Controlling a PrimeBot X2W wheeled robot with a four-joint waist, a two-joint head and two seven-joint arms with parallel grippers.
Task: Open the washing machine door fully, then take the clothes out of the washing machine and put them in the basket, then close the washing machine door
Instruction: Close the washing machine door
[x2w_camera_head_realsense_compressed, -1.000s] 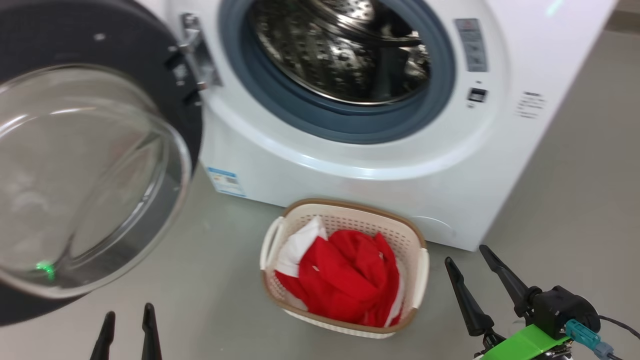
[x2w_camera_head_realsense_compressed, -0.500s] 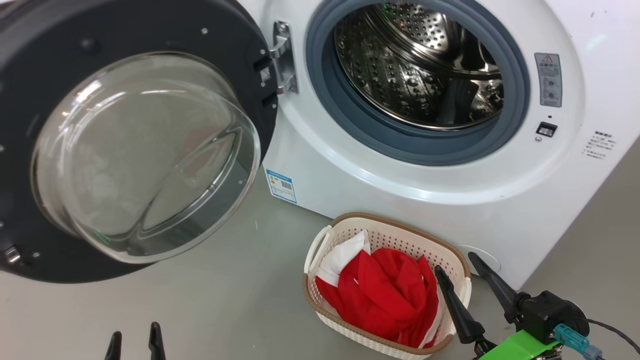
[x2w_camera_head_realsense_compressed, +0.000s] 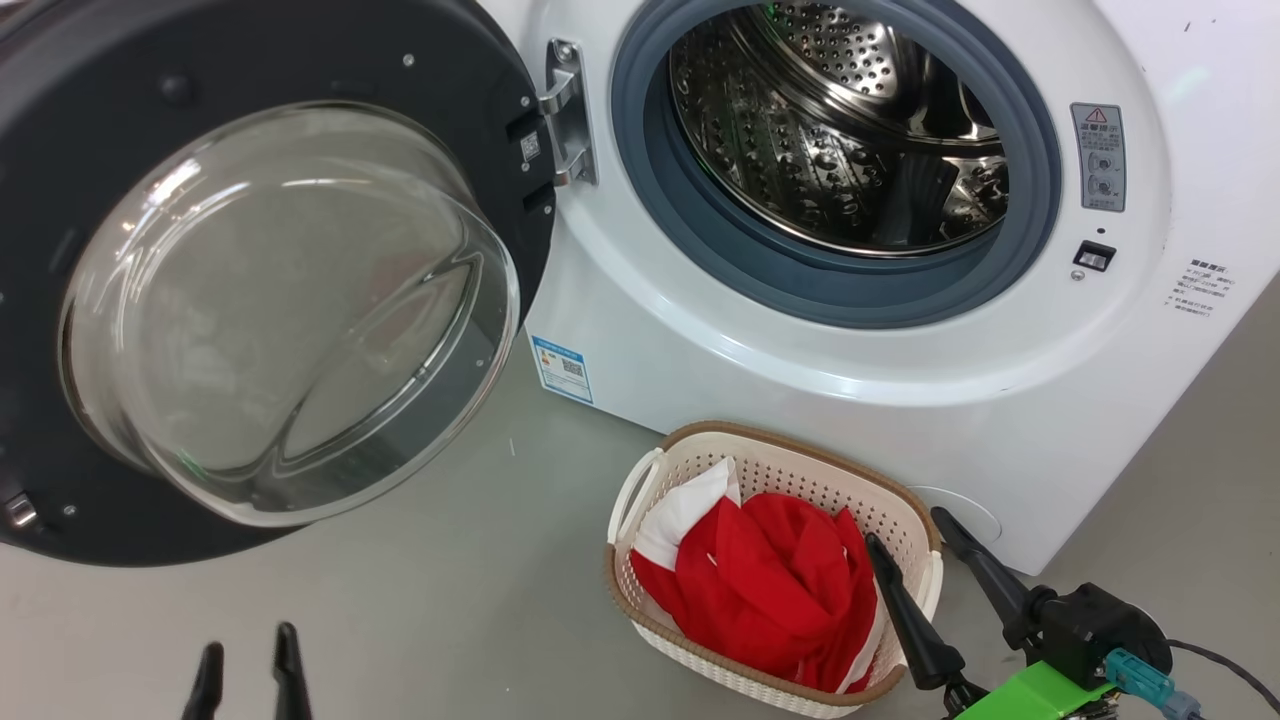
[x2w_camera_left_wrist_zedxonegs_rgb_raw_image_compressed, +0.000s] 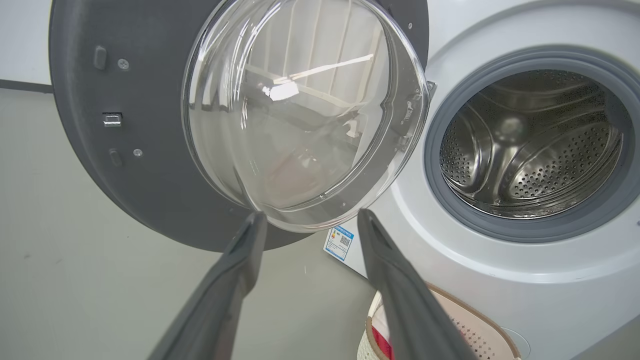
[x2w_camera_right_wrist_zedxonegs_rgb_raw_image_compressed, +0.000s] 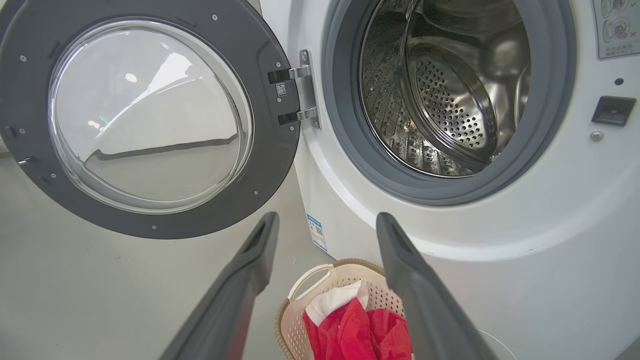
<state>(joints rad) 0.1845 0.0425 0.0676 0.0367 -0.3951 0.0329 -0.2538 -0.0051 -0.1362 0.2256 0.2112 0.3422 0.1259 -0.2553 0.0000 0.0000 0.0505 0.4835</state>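
Left gripper (x2w_camera_head_realsense_compressed: 248, 640) sits well above the floor (x2w_camera_head_realsense_compressed: 420, 620), jaws apart, nothing between them. Right gripper (x2w_camera_head_realsense_compressed: 906, 528) is also spread wide and empty; one finger crosses the right rim of the basket (x2w_camera_head_realsense_compressed: 640, 480) in the head view, contact can't be judged. Green bracket (x2w_camera_head_realsense_compressed: 1040, 692) sits behind it. Versus half a second ago: left gripper tips are a touch higher and further left in the head view, right gripper barely differs, all else matches. Versus a second ago: the whole head frame has shifted, so the camera moved, not the things. Basket stands on the floor just in front of the washing machine (x2w_camera_head_realsense_compressed: 800, 380), below the opening, with the clothes (x2w_camera_head_realsense_compressed: 770, 590) heaped inside: red fabric, white piece at the far left corner. Washing machine door (x2w_camera_head_realsense_compressed: 300, 60) hangs wide open on its hinge (x2w_camera_head_realsense_compressed: 566, 120), left of the opening, glass bowl facing the robot. Grey gasket (x2w_camera_head_realsense_compressed: 650, 200) rings the steel drum (x2w_camera_head_realsense_compressed: 800, 130). Labels: blue label (x2w_camera_head_realsense_compressed: 562, 368) with a QR code low on the front; grey warning sticker (x2w_camera_head_realsense_compressed: 1098, 157) with a red triangle right of the opening; printed lines (x2w_camera_head_realsense_compressed: 1198, 290) further right. All text is too small to read.
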